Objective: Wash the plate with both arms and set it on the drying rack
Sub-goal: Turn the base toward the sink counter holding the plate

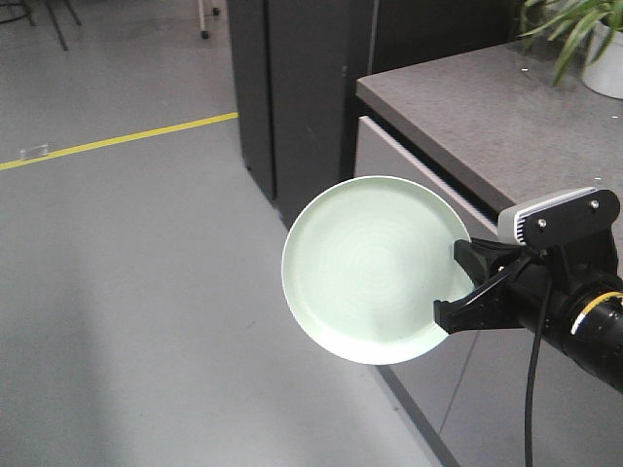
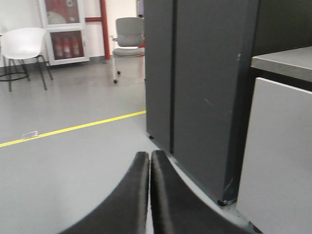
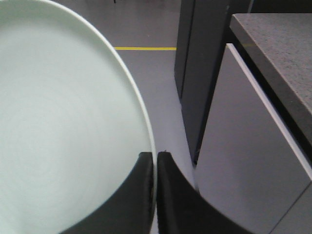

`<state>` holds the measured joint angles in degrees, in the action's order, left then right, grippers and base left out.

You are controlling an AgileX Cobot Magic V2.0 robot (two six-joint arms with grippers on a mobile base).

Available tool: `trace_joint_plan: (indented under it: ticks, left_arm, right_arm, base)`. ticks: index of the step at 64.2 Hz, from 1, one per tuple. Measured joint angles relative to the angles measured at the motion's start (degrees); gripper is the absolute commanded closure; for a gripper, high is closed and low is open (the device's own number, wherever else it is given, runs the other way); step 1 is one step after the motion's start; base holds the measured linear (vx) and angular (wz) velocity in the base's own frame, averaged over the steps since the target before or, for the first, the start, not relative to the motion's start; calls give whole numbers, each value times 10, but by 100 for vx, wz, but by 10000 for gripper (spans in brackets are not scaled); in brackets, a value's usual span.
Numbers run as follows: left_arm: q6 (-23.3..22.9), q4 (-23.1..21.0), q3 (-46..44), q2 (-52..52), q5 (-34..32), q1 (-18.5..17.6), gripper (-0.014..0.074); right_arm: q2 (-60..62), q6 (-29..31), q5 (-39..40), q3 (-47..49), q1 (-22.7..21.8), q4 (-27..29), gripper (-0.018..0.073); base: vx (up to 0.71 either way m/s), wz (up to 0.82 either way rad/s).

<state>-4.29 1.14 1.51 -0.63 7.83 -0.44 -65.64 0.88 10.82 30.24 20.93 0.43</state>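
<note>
Plate (image 1: 365,268) gripped by right hand (image 1: 451,282) over grey floor (image 1: 127,292), beside speckled counter (image 1: 487,117).

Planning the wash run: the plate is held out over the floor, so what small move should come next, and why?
Probably swing the right pincer, shut on the rim of the plate, toward the counter beside it. The plate hangs over the floor, held at one edge only, and the left pincer is shut and empty, so it gives no support.
</note>
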Motion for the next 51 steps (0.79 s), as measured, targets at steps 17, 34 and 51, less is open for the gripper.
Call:
trace_joint_plan:
  ticks: [17,34,51]
  left_arm:
    - [0,0,0,0,0,0,599]
    - [0,0,0,0,0,0,599]
    - [0,0,0,0,0,0,599]
  right_arm:
    - [0,0,0,0,0,0,564]
    - [0,0,0,0,0,0,564]
    - [0,0,0,0,0,0,564]
  base:
    - [9,-35]
    - [10,-39]
    - [11,-43]
